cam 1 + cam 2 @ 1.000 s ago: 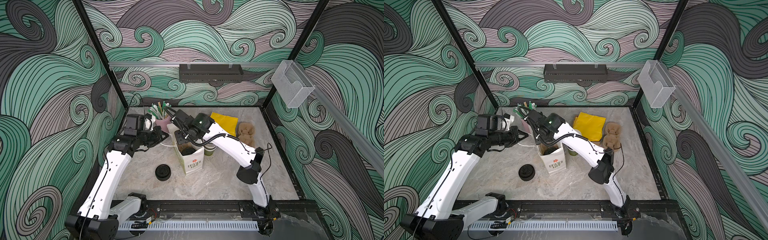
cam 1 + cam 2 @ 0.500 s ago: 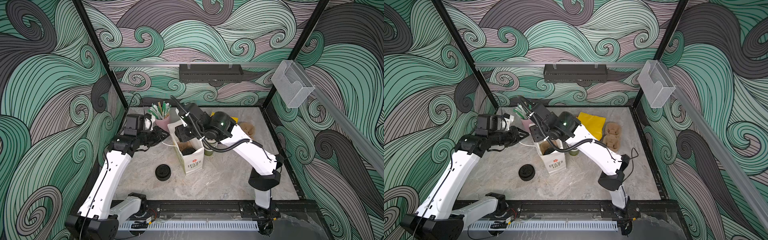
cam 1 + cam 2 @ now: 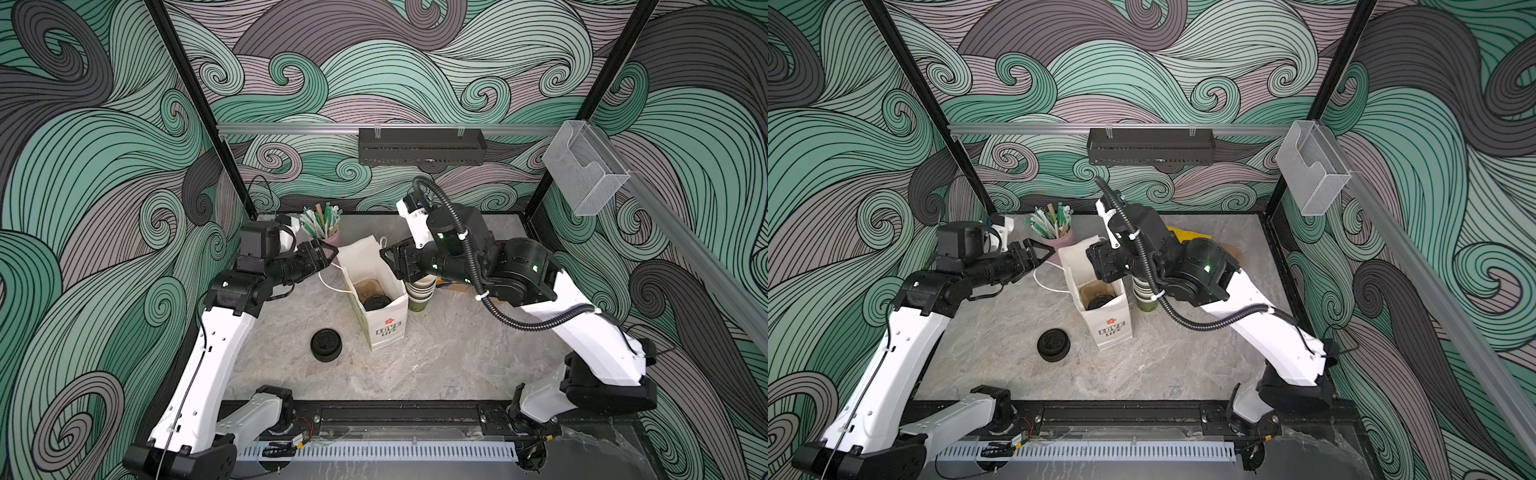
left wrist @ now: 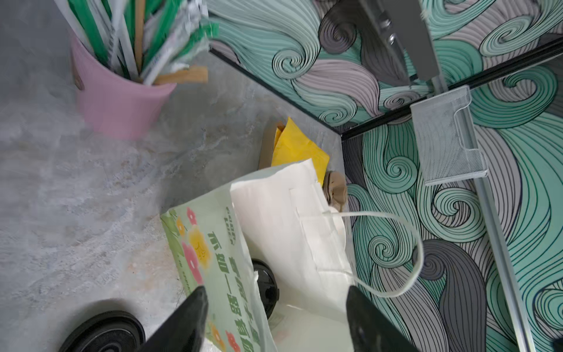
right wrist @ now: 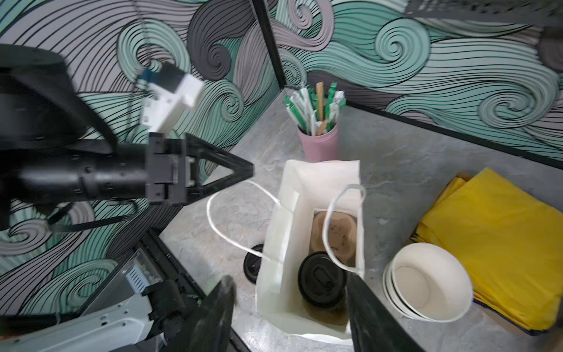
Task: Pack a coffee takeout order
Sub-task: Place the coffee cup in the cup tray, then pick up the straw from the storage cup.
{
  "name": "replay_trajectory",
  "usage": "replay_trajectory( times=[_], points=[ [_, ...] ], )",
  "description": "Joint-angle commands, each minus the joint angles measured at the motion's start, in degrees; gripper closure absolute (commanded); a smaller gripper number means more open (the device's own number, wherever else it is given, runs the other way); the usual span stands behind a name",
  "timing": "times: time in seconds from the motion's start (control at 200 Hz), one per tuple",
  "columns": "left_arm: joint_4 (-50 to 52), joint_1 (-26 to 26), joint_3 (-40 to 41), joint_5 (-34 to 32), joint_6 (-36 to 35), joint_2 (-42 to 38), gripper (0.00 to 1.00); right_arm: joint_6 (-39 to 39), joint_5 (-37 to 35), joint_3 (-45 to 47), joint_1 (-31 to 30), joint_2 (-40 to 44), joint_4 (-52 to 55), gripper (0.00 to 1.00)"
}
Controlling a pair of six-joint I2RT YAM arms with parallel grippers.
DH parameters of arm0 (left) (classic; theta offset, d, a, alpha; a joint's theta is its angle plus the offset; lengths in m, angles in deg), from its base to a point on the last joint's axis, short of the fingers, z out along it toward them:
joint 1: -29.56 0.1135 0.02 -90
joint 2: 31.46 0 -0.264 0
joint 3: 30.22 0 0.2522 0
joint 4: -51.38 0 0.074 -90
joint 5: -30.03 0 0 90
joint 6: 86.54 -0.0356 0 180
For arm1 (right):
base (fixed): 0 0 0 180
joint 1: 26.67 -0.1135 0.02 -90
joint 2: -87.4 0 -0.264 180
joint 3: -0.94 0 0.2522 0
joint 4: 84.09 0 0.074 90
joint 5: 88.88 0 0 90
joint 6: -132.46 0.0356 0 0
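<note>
Left gripper point(image 4: 275, 289): jaws apart, nothing clamped. The bag point(image 3: 376, 328) has its upper edge showing between the fingers point(image 4: 189, 317) (contact cannot be told).

Right gripper point(image 5: 289, 279): jaws apart, empty, above the bag's mouth.

Bag: upright, open, mid-table point(image 3: 436, 361), one string handle drooping toward the left arm.

In the bag, at the bottom: carrier point(image 5: 335, 234) with one well bare, and the cup point(image 5: 323, 282), lid on, right beside that well.

Sheet point(image 5: 493, 250): flat on the table, outside the bag, just past the cup stack point(image 5: 426, 283).

Lids point(image 3: 326, 344): on the table on the bag's left-arm side.

Straw pot point(image 3: 330, 237): behind the bag.
</note>
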Motion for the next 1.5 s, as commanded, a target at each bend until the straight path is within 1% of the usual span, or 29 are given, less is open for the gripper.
replay_trajectory(
  times=[0.0, 0.075, 0.125, 0.22, 0.355, 0.44, 0.5, 0.55, 0.73, 0.865, 0.961, 1.171, 1.306, 1.496],
  points=[
    [4.3, 0.5, -6.3, -13.0, -2.7, -1.9, 0.25, 4.2, -10.1, 6.1, 3.1, 4.1, -5.7, 0.4],
    [9.1, 0.6, -10.9, -19.3, -4.5, 0.1, 0.26, 5.3, -11.4, 10.4, 5.4, 5.9, -9.8, 0.4],
    [11.8, 0.5, -13.6, -22.5, -5.3, 2.0, 0.26, 5.7, -11.4, 11.4, 6.9, 5.9, -10.7, 0.41],
    [14.4, 0.7, -17.3, -24.7, -6.8, 6.1, 0.27, 5.7, -7.6, 9.8, 10.0, 3.2, -10.2, 0.41],
    [14.7, 1.0, -20.6, -21.5, -7.6, 12.9, 0.35, 6.1, -0.6, 4.6, 14.7, -2.6, -5.5, 0.42],
    [14.5, 1.1, -23.1, -18.3, -9.8, 18.0, 0.43, 5.8, 3.4, 2.0, 17.2, -6.0, -3.2, 0.42],
    [14.5, 1.3, -25.1, -15.3, -12.1, 21.2, 0.45, 5.1, 5.3, 0.8, 18.4, -7.6, -2.0, 0.42],
    [15.4, 1.4, -27.3, -14.3, -13.8, 25.7, 0.48, 4.7, 6.5, 0.1, 19.3, -8.6, -1.4, 0.42],
    [18.8, 1.6, -35.5, -14.3, -18.6, 36.3, 0.53, 3.0, 9.2, -0.7, 22.2, -10.0, -1.4, 0.42],
    [20.1, 1.5, -41.4, -16.9, -21.0, 42.7, 0.54, 2.0, 10.9, -1.7, 23.8, -11.5, -1.4, 0.42],
    [20.4, 1.5, -43.8, -18.2, -22.5, 45.7, 0.55, 1.1, 12.0, -2.7, 24.5, -12.6, -1.5, 0.43],
    [19.3, 1.5, -45.3, -19.5, -25.0, 50.2, 0.56, 0.5, 12.9, -3.4, 25.4, -13.4, -1.4, 0.43],
    [17.9, 1.5, -45.8, -19.3, -25.0, 52.2, 0.57, 0.4, 13.4, -3.5, 25.7, -13.6, -1.4, 0.43],
    [16.0, 1.5, -45.8, -18.8, -24.8, 54.3, 0.61, 0.7, 13.5, -3.5, 25.7, -13.8, -1.4, 0.43]
  ],
)
